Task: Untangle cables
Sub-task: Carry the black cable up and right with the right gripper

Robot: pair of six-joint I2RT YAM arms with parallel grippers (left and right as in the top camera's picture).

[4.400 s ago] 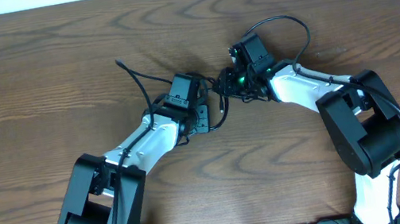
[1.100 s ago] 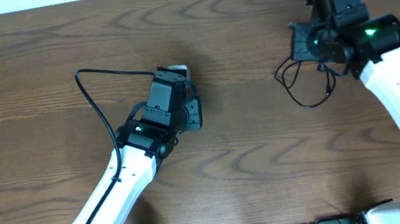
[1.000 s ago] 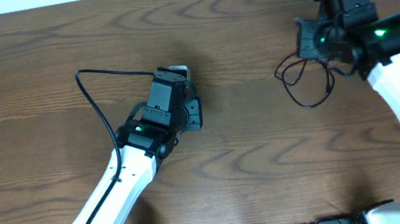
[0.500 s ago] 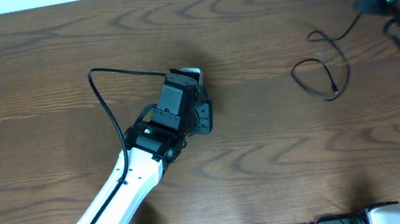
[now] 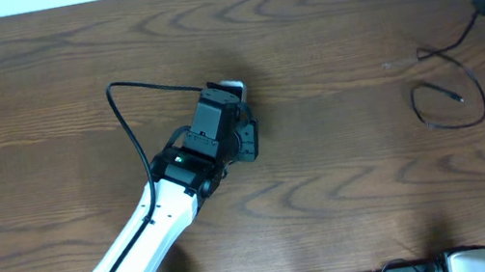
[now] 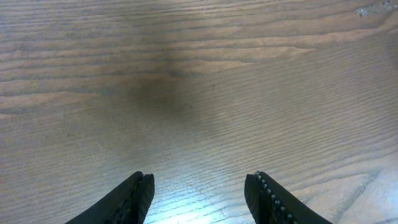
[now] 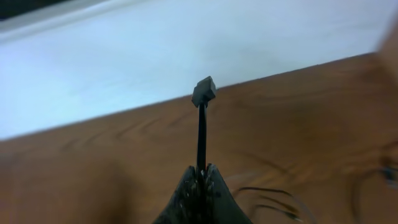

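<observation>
Your right end effector (image 7: 200,173) is clamped shut on the black cable (image 7: 201,127), a thin, smooth, round cord. In the wrist view a short stiff stub stands straight up from the tips and ends in a small blocky plug (image 7: 203,91).

Overhead, the cord sits at the right of the frame. It runs down-left from the upper right corner, then curls into one loose oval loop lying flat on the table (image 5: 329,191), long axis roughly left-right.

Table: dark brown wood, wavy grain, slight sheen.

Your left end effector (image 6: 199,185), near centre overhead, stands half parted over bare wood, gripping nothing.
</observation>
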